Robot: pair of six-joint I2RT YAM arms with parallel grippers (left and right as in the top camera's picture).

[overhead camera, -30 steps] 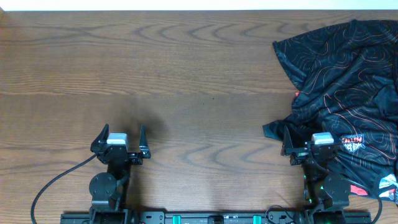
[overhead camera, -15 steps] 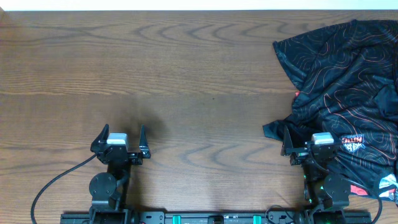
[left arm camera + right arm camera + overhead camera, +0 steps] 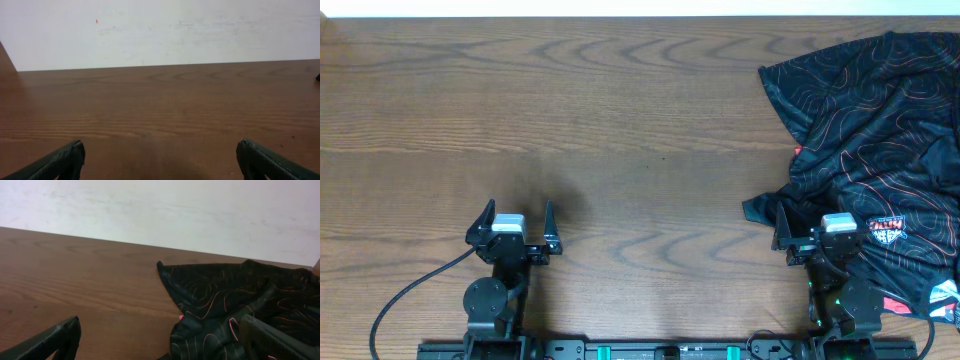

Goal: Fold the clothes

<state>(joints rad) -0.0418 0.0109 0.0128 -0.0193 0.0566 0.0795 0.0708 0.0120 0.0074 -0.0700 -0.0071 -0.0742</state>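
Note:
The black jersey [image 3: 875, 140] with orange and white contour lines lies crumpled at the table's right side, running off the right edge of the overhead view. It also shows in the right wrist view [image 3: 235, 305]. My right gripper [image 3: 817, 222] is open and empty at the jersey's near left edge, with its right finger over the cloth [image 3: 160, 340]. My left gripper [image 3: 516, 218] is open and empty over bare wood at the near left, far from the jersey [image 3: 160, 162].
The wooden table [image 3: 620, 120] runs left and back from the jersey. A white wall [image 3: 160, 30] stands behind the table's far edge. A black cable [image 3: 405, 295] trails from the left gripper.

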